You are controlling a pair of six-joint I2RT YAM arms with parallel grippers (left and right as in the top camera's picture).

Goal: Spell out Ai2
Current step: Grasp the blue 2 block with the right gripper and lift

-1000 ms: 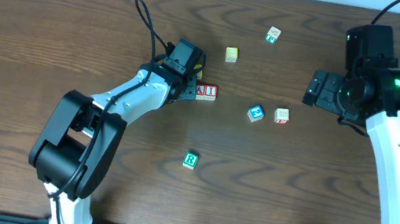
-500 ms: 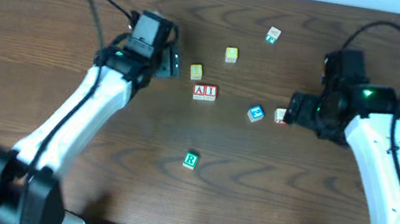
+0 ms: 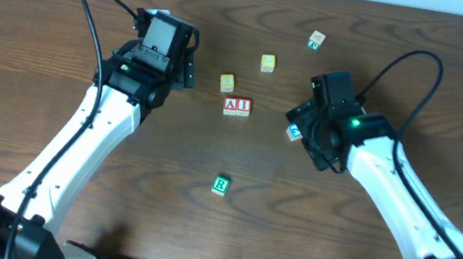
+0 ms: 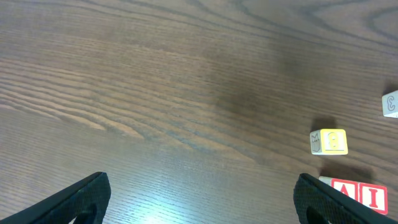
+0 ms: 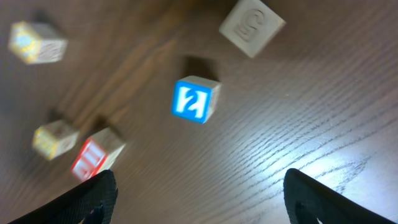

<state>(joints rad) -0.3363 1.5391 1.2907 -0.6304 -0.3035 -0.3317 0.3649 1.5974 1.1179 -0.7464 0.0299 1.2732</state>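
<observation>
Two red-lettered blocks reading "A I" [image 3: 237, 106] lie side by side at the table's middle; they also show as the A I pair [image 4: 364, 194] and, blurred, the red pair [image 5: 96, 155]. The blue "2" block [image 5: 196, 99] lies on the wood ahead of my right gripper [image 5: 199, 205], which is open with nothing between its fingers. From overhead the blue block [image 3: 293, 132] peeks out beside the right gripper [image 3: 300, 121]. My left gripper [image 4: 202, 202] is open over bare wood, up and left of the pair; overhead shows the left gripper [image 3: 188, 66].
A yellow block [image 3: 227, 82] sits just above the red pair, another yellow block [image 3: 267, 62] further back, and a pale block [image 3: 317, 39] at the rear. A green "R" block [image 3: 220, 184] lies nearer the front. A pale block [image 5: 252, 22] lies beyond the blue one.
My left gripper has opened and drawn back up and left from the red blocks. The right arm has swung left and down over the blue block, hiding the pale block beside it.
</observation>
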